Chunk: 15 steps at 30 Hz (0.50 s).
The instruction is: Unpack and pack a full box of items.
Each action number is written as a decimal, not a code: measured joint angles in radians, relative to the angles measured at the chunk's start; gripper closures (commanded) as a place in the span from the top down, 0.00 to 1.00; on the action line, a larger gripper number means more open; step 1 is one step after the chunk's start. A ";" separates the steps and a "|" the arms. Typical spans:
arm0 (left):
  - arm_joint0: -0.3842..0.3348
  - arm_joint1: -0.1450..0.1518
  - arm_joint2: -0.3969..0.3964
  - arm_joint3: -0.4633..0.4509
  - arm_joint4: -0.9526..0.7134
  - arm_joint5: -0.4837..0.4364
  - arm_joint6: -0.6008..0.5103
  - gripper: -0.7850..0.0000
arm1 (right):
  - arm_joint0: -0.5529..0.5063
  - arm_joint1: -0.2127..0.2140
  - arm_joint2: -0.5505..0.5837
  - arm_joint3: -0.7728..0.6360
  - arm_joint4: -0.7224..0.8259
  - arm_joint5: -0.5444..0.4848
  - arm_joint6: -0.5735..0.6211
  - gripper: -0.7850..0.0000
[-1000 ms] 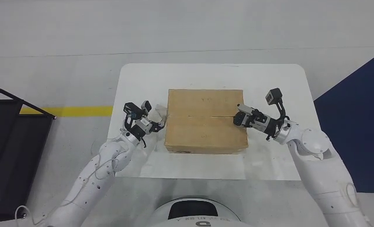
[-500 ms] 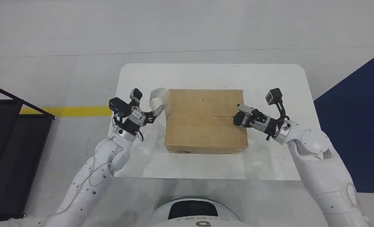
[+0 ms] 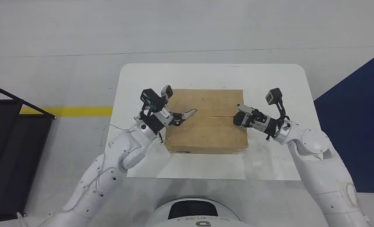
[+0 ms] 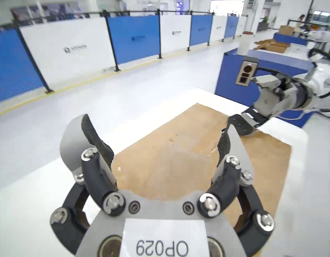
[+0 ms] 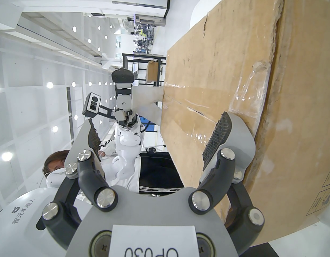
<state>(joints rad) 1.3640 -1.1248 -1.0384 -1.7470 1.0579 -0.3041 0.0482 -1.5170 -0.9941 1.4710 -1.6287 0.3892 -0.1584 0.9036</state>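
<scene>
Top view, looking down: a closed brown cardboard box (image 3: 204,120) sits near the middle of a white rectangular table (image 3: 134,81), its two top flaps meeting along a centre seam (image 3: 213,116) that runs across the lid from side to side. The left gripper (image 3: 186,114) hangs over the box lid, near the end of the seam on the robot's left, with its two fingers spread wide and nothing between them. The right gripper (image 3: 238,119) is at the opposite end of the seam, at the box edge on the robot's right. Left wrist view: the left gripper (image 4: 157,129) shows both grey, black-padded fingers far apart above the bare cardboard, and beyond them the right gripper (image 4: 242,127) has its dark fingertips down at the far edge of the box. Right wrist view: the right gripper (image 5: 157,124) is also wide open and empty, one padded finger (image 5: 221,135) lying close along the top corner of the box and the other well off the cardboard; whether that finger touches the box cannot be told. Clear packing tape (image 5: 181,102) runs along the seam and wrinkles over the box corner, and the left gripper (image 5: 157,102) shows at the seam's far end. On the grey floor beyond the box on the robot's left lies a yellow line (image 3: 70,110).
</scene>
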 measured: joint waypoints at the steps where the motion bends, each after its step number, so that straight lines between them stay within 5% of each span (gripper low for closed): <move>1: -0.016 -0.003 0.002 0.003 -0.045 -0.017 -0.039 1.00 | 0.000 0.000 0.000 0.000 0.000 0.000 0.000 1.00; 9: -0.119 -0.020 0.037 0.029 -0.350 -0.131 -0.275 1.00 | 0.000 0.000 0.000 0.000 0.000 0.000 0.000 1.00; 15: -0.104 -0.004 -0.015 0.039 -0.476 -0.318 -0.338 1.00 | 0.000 0.000 0.000 0.000 0.000 0.000 0.000 1.00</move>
<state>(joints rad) 1.2600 -1.1293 -1.0538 -1.7080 0.5816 -0.6225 -0.2895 -1.5170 -0.9941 1.4710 -1.6287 0.3892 -0.1584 0.9036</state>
